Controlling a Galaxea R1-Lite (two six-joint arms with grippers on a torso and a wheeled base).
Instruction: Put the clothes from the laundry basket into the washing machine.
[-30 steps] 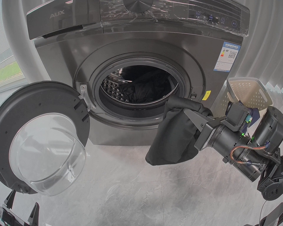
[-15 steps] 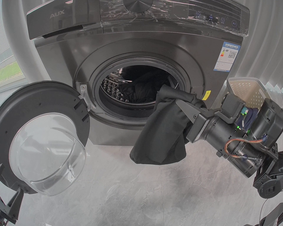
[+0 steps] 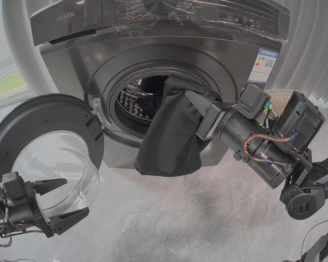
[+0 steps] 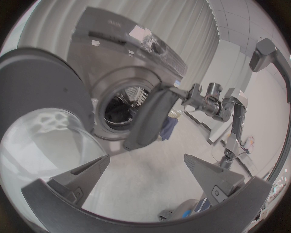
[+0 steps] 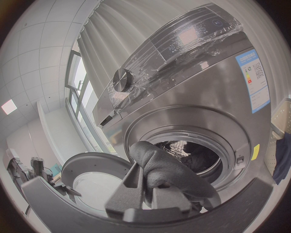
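The right gripper [image 3: 192,97], clamped on the black garment [image 3: 167,136] before the drum opening [image 3: 136,102], should push deep so the hanging tail clears the door rim [image 3: 120,133]. The left gripper [image 3: 77,195] sits spread wide, near left.

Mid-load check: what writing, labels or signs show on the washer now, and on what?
Brand lettering, drawer front: a logo, not quoted here.
Energy label, washing machine front: print too small.
Yellow sticker, same front: unreadable.
Control panel: icons only, no legible words.
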